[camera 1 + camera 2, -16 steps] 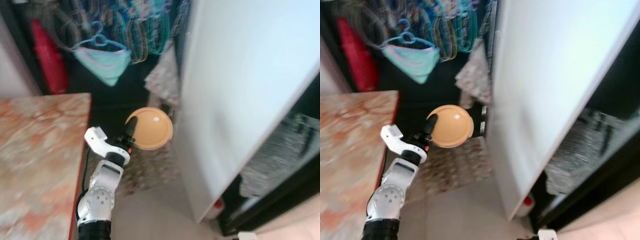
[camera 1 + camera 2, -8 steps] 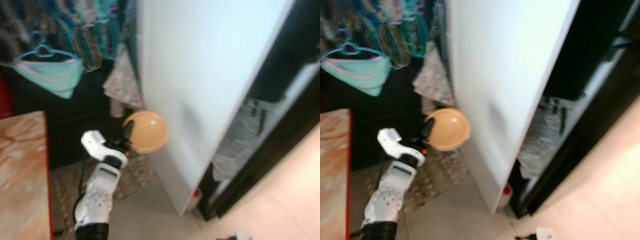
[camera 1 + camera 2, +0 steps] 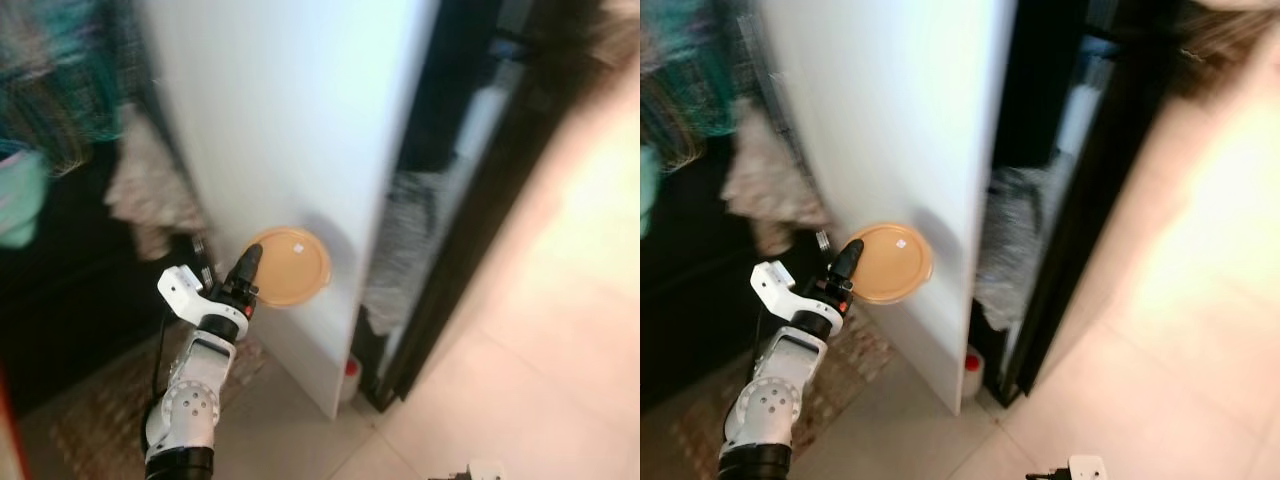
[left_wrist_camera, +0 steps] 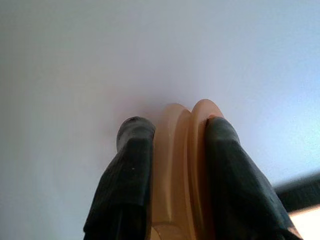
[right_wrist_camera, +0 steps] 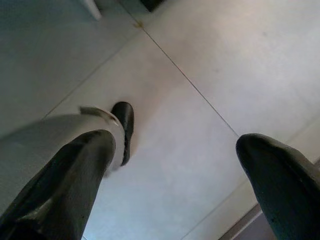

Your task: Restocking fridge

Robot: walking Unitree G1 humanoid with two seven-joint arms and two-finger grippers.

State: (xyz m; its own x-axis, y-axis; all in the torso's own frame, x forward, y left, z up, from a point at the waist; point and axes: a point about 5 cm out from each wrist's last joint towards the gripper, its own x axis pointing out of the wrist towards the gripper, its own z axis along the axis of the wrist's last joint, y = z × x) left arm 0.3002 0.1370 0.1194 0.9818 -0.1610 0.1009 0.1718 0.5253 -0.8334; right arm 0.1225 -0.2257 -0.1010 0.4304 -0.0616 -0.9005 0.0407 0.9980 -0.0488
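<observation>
From the left eye view, the left end effector (image 3: 247,272) is raised ahead of the robot, pinching the near rim of an orange lidded container that stands on edge, its face turned toward the camera. Just beyond the end effector rises the white door (image 3: 290,130), swung open; the container is right against it or very nearly so. To the right of the end effector, past the door's edge, lies a dark space. The picture is blurred, so the things there cannot be made out. I judge the step in hand to be carrying the container to the fridge; the next move calls for bringing it on past this door.

The right eye view shows the same arrangement. Below and right of the end effector a small red-capped object (image 3: 973,365) sits on the floor at the foot of the door. Left of the end effector hangs blurred cloth (image 3: 765,190). The door itself stands close to the container, so it is the main obstacle.

In the left wrist view the two black fingers (image 4: 129,170) are pressed onto the container's layered rim, with the white door close beyond the tips.

In the right wrist view the right end effector (image 5: 175,165) hangs idle, fingers spread wide, over the tiled floor (image 5: 210,65); a dark shoe-like shape (image 5: 123,127) lies between them.
</observation>
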